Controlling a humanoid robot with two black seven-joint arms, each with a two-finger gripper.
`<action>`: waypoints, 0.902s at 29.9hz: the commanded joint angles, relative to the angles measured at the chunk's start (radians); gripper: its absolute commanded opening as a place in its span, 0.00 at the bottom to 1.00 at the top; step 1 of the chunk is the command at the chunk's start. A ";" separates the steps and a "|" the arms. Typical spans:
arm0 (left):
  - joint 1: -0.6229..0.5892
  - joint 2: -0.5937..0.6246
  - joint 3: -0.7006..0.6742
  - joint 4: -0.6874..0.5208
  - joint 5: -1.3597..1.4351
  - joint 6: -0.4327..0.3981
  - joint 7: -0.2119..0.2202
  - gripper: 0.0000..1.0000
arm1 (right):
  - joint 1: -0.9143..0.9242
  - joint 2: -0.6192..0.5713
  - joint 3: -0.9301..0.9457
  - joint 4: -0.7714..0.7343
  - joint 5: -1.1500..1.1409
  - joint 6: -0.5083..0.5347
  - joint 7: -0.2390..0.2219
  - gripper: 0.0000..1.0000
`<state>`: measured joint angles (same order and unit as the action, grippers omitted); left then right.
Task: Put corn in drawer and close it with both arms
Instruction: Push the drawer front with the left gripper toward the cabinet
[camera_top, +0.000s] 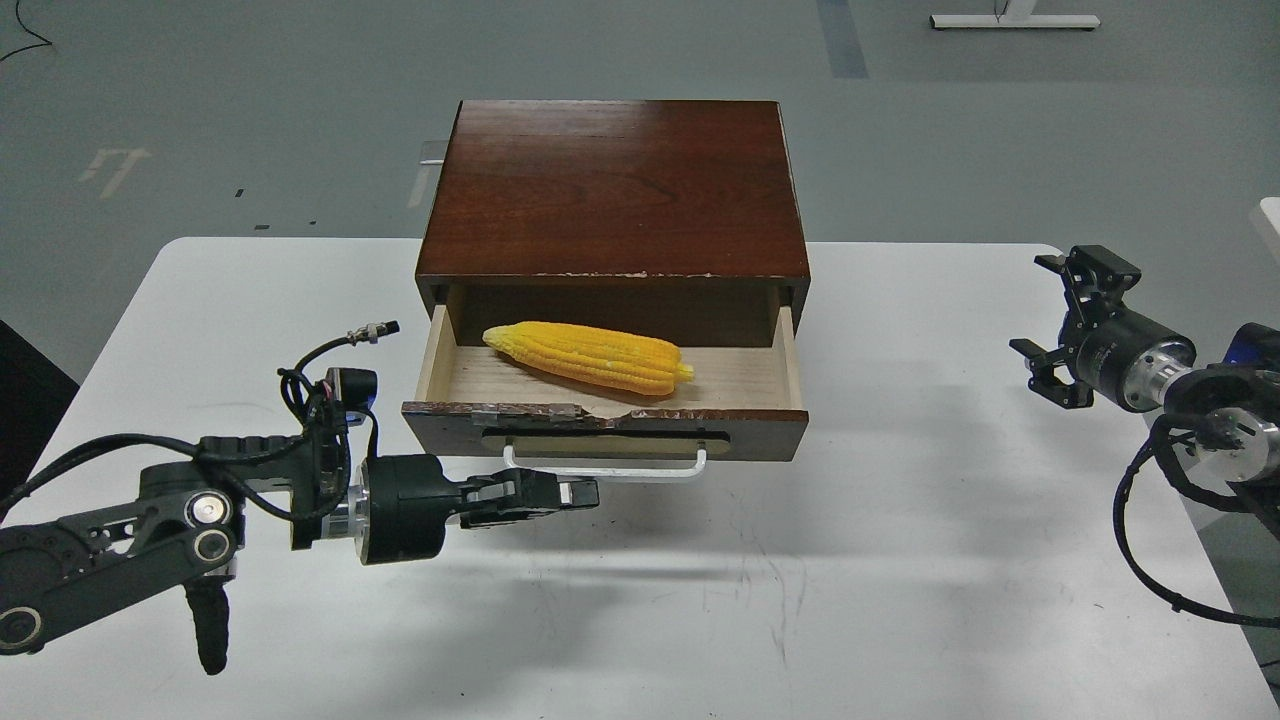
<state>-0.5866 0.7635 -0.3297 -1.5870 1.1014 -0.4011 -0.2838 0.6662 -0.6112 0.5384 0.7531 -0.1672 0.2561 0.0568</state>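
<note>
The yellow corn (590, 357) lies inside the open drawer (605, 425) of the red-brown wooden box (612, 190), tapered end to the left. The drawer is pulled out, and its white bar handle (603, 468) faces me. My left gripper (588, 492) is shut and empty. It points right, just in front of and below the left part of the handle, and I cannot tell whether it touches it. My right gripper (1050, 315) is open and empty, above the table far to the right of the drawer.
The box stands at the back middle of the white table (900, 560). The table's right edge runs under my right arm (1200, 400). Grey floor lies beyond the table.
</note>
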 joint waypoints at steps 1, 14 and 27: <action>-0.001 -0.003 0.000 0.010 0.000 -0.001 0.000 0.00 | 0.000 0.005 0.000 0.000 0.000 0.000 0.000 1.00; -0.045 -0.035 -0.015 0.058 -0.003 -0.002 0.000 0.00 | -0.008 0.004 0.000 0.000 0.000 0.000 0.000 1.00; -0.075 -0.085 -0.003 0.144 -0.002 -0.015 -0.002 0.00 | -0.010 0.004 0.000 0.000 0.000 0.000 0.000 1.00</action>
<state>-0.6524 0.6833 -0.3331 -1.4460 1.0994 -0.4088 -0.2851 0.6572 -0.6075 0.5384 0.7532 -0.1672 0.2559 0.0568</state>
